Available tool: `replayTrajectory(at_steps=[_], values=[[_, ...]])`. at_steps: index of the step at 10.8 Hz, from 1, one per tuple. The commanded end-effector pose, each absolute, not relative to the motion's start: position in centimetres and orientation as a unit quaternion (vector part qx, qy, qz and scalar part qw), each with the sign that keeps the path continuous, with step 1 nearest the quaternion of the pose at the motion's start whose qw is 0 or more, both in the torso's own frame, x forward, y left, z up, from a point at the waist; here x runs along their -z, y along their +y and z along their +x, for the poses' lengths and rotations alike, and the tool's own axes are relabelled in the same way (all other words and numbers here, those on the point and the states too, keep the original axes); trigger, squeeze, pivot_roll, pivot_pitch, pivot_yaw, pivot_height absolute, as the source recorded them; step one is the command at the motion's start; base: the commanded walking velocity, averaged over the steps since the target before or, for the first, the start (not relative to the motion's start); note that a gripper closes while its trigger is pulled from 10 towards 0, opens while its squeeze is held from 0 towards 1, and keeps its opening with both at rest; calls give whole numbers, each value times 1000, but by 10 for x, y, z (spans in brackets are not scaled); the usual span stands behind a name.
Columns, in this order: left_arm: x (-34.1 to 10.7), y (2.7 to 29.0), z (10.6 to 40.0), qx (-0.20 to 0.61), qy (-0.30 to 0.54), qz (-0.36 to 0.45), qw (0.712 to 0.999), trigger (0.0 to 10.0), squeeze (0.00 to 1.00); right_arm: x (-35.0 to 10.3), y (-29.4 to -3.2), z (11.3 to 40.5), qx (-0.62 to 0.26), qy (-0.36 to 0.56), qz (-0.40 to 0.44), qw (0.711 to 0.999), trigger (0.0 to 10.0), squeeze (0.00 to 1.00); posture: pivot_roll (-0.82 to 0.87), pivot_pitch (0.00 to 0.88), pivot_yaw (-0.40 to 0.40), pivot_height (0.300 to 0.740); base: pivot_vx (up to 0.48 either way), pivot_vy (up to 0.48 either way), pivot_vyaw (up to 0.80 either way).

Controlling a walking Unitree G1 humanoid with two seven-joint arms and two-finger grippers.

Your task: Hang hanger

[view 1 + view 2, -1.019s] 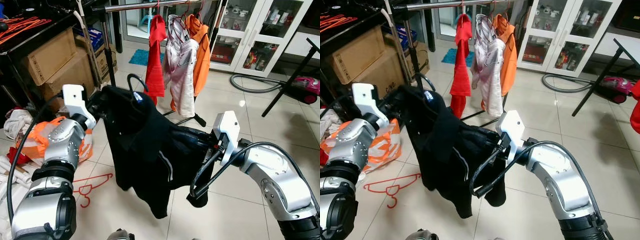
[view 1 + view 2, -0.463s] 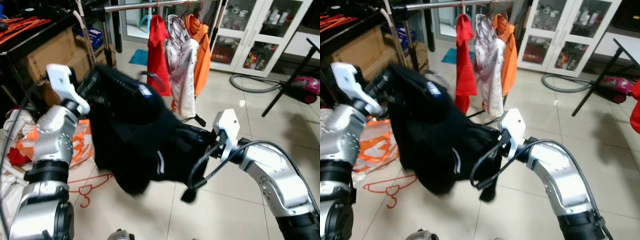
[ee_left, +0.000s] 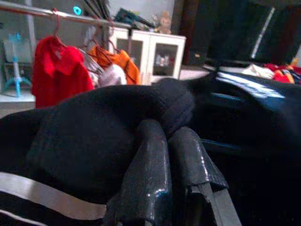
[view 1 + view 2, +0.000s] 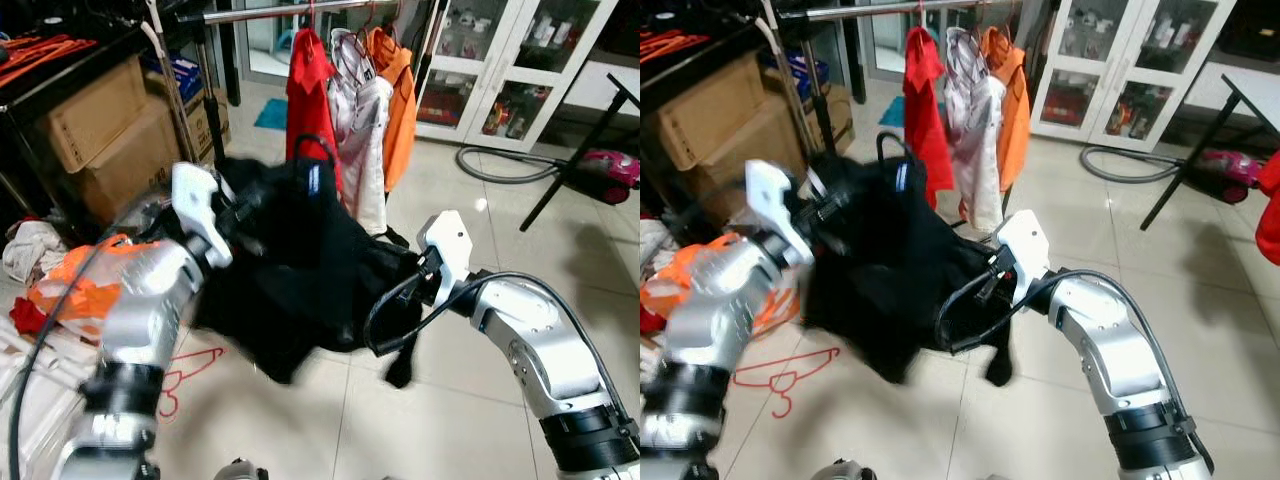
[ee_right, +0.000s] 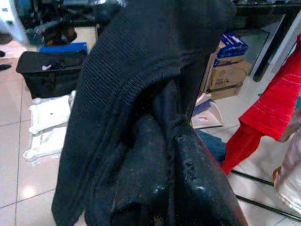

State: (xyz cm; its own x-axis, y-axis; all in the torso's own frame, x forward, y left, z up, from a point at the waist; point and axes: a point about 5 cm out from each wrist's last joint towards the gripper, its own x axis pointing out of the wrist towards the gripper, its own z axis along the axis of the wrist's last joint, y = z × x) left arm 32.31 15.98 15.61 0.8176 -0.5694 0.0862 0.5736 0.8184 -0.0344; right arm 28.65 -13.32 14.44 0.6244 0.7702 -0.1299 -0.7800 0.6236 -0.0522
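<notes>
Before the rack (image 4: pixel 300 12), both grippers (image 3: pixel 171 136) (image 5: pixel 164 136) pinch the black jacket (image 4: pixel 300 260).

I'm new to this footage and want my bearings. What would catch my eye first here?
First, the big black jacket held up in mid-air before the robot, its hanger hook poking out on top, with the left gripper and the right gripper each shut on its cloth. Behind it, a red garment, a white one and an orange one hang from the metal rail. A red hanger lies on the tiled floor.
</notes>
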Motion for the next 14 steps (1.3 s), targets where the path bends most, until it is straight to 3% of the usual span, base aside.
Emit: replayTrajectory(at_steps=[1,5,6,7,8,10,14], values=[[-160,148,321,321,-40,-20,946,0,0,-152,-135,291,-424,30,-56,904,0,0,-44,16,-30,740,0,0,0],[-161,116,302,365,-25,-27,930,0,0,-148,-138,293,-411,40,-60,909,0,0,-48,17,-23,740,0,0,0],[-133,132,309,294,42,-2,955,10000,0,-148,-141,293,-407,39,-60,911,0,0,-49,19,-20,740,0,0,0],[-119,147,313,245,72,4,967,10000,0,-149,-143,294,-404,38,-59,912,0,0,-49,19,-20,740,0,0,0],[-105,170,314,205,100,33,973,10000,1000,-150,-149,295,-397,39,-62,915,0,0,-50,16,-21,740,0,0,0],[-106,198,319,143,95,40,984,10000,1000,-150,-154,297,-390,41,-64,918,0,0,-50,12,-23,740,0,0,0],[-155,187,322,221,5,57,973,10000,1000,-143,-159,303,-372,50,-70,924,0,0,-39,0,-34,740,0,0,0]])
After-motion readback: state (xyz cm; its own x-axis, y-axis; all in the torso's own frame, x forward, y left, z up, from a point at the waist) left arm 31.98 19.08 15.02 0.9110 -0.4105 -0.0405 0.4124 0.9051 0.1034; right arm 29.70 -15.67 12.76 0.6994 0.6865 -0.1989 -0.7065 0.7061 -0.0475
